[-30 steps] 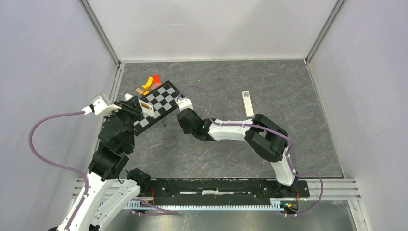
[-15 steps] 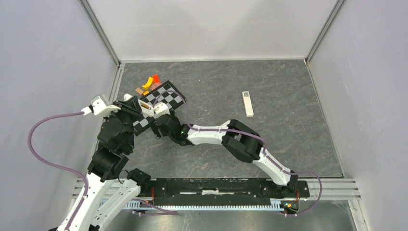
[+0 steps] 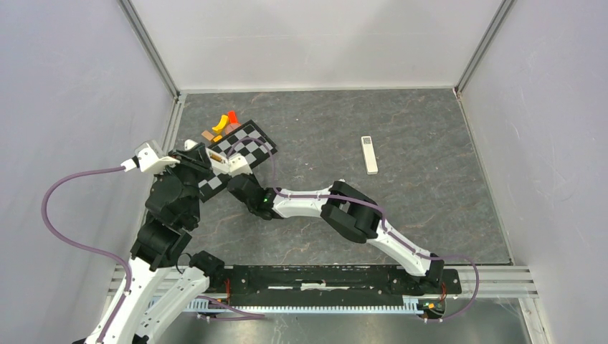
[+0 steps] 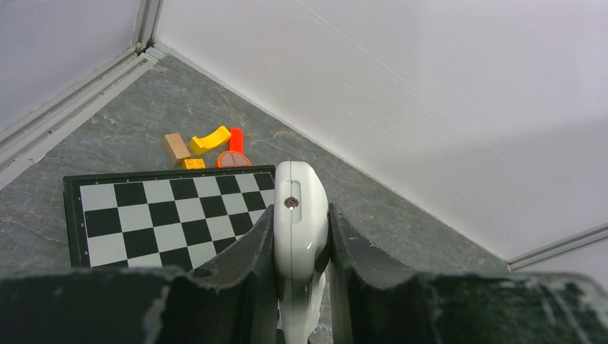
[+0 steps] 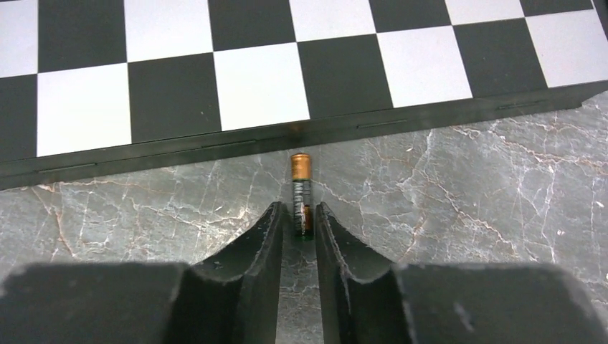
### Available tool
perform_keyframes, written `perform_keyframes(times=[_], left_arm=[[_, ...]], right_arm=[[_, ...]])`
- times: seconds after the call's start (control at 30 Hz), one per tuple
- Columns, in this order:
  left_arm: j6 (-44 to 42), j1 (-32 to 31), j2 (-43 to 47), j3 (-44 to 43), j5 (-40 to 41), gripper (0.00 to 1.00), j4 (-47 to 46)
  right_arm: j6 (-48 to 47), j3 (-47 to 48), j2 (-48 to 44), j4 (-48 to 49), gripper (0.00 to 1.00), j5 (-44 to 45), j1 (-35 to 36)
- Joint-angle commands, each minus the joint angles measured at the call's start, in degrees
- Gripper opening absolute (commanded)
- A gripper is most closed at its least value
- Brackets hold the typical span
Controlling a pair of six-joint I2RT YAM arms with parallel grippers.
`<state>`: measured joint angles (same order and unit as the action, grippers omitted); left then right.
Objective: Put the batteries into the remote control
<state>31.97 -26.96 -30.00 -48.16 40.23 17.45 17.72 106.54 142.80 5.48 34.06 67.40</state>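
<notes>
The remote control (image 4: 300, 186), a white handset seen edge-on, stands clamped between my left gripper's (image 4: 302, 210) jaws, held above the left end of the chessboard (image 4: 165, 215). One battery (image 5: 300, 179), dark with a gold end, lies on the stone floor against the chessboard's near edge (image 5: 215, 143). My right gripper (image 5: 297, 208) is low over it. Its jaws stand narrowly apart around the battery's near end, a thin gap showing on each side. In the top view the right gripper (image 3: 240, 183) reaches left to the board, close to the left gripper (image 3: 208, 156). No other battery shows on the floor.
A narrow white strip (image 3: 368, 154) lies on the floor at the right. Small orange, yellow and red toy blocks (image 3: 224, 122) sit behind the chessboard (image 3: 251, 143). Grey walls enclose the floor on three sides.
My right arm has swung left from mid-floor to the chessboard's near edge. Its jaws opened wide, then narrowed around the battery's end. The left arm and remote control stayed put.
</notes>
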Motion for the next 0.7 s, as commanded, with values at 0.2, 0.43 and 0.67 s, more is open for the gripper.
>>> perform_keyframes(times=[0.2, 0.43, 0.67], left_arm=[[-0.6, 0.24, -0.24, -1.45, 0.05, 0.02, -3.0], [-1.64, 0.22, -2.06, -1.56, -6.14, 0.02, -3.83], [0.19, 0.24, -8.12, -4.35, -21.4, 0.02, -2.31]], right_arm=[[0.91, -6.53, -8.91, -2.98, 0.04, 1.53, -0.69], [3.37, -26.19, -26.56, -2.61, 0.01, -4.55, -4.8], [15.13, -45.7, -42.29, -10.7, 0.0, -3.92, -10.02]])
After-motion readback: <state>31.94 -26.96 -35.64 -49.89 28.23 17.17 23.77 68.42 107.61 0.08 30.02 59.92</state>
